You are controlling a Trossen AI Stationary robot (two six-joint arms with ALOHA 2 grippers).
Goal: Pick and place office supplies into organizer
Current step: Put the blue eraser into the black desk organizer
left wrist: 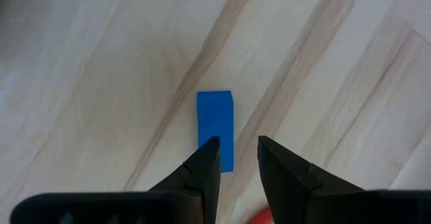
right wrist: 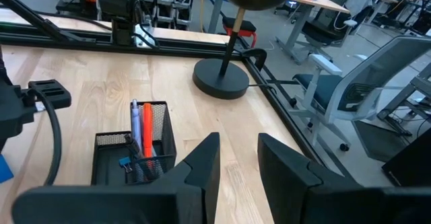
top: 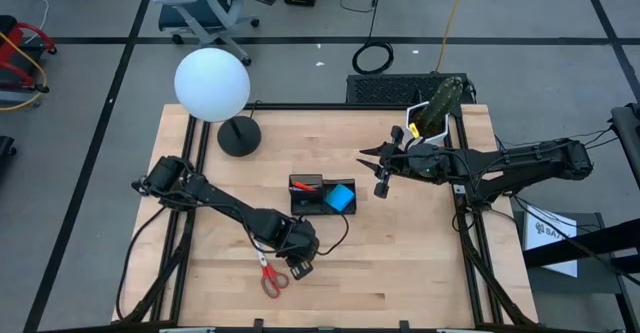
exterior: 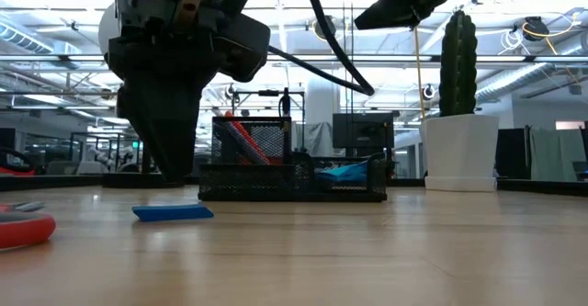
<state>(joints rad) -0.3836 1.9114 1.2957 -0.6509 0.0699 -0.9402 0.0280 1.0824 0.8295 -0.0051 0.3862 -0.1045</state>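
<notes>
A small blue eraser block [left wrist: 215, 120] lies flat on the wooden table, also seen in the low view [exterior: 173, 212]. My left gripper [left wrist: 236, 143] hangs just above its near end, pointing steeply down, fingers open a little and apart from it. The red-handled scissors [top: 270, 275] lie flat beside this gripper [top: 300, 261]. The black organizer [top: 312, 205] sits mid-table with a blue note pad [top: 340, 197] and pens [right wrist: 141, 133] in it. My right gripper [top: 372, 163] hovers open, high over the table, right of the organizer.
A white globe lamp [top: 212, 85] on a round black base [top: 238, 135] stands at the far left. A potted cactus [top: 440, 108] stands at the far right. Bare wood lies along the near edge and right of the organizer.
</notes>
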